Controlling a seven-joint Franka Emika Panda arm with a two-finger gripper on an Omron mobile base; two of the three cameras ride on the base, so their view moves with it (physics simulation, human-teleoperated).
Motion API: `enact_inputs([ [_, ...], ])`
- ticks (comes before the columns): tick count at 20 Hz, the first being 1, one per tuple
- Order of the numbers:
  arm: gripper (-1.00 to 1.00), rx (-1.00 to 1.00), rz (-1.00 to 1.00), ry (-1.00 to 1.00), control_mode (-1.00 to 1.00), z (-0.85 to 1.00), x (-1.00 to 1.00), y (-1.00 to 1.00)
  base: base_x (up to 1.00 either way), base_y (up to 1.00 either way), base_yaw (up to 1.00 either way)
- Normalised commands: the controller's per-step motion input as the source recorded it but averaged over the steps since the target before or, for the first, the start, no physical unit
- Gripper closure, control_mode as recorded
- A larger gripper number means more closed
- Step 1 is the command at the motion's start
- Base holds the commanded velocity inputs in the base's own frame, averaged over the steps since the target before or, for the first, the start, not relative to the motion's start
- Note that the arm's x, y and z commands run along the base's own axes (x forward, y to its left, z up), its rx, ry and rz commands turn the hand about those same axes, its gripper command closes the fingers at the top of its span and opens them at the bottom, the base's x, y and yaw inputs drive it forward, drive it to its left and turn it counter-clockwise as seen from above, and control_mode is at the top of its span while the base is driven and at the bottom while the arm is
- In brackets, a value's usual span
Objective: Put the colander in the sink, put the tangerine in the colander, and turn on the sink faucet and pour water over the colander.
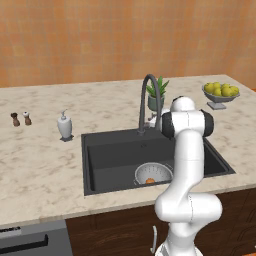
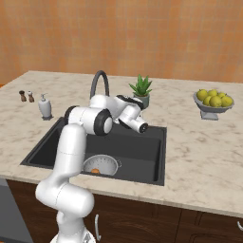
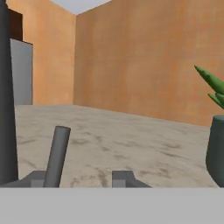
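Sink (image 1: 100, 165) taken as landmark. Nearest the robot, at the sink's front edge, the colander (image 1: 152, 173) sits on the basin floor with the tangerine (image 1: 150, 181) inside it, resting on its near side; same in right base view, colander (image 2: 100, 165) with the tangerine (image 2: 95, 171) in it. Above the sink's rear half, the arm reaches toward the back rim; gripper (image 3: 78, 179) is level with the sink faucet (image 1: 149, 102) base. In hand view two dark finger tips stand apart with a gap between them, nothing clamped between them; the slim grey faucet lever (image 3: 57, 155) rises right at the left tip, contact cannot be told. The faucet's dark upright runs along that view's left edge. Behind the sink's rear rim, the potted plant (image 2: 141, 91) stands beside the faucet. Left of the sink on the counter (image 1: 40, 165), a white pump bottle (image 1: 64, 125); further left, two small shakers (image 1: 21, 119). Far right of the sink, a footed bowl of yellow-green fruit (image 1: 220, 93). No water seen at the spout
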Motion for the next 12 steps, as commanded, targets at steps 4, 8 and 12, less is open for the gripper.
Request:
enact_inputs([
  [4,1.00,0.00,-0.08,0.00,-1.00,-0.07,0.13,-0.74,0.00,0.00,0.00],
  [8,1.00,0.00,-0.04,0.00,-1.00,-0.07,0.14,-0.88,0.00,0.00,0.00],
  [12,1.00,0.00,-0.02,0.00,-1.00,-0.13,0.13,-0.91,0.00,0.00,0.00],
])
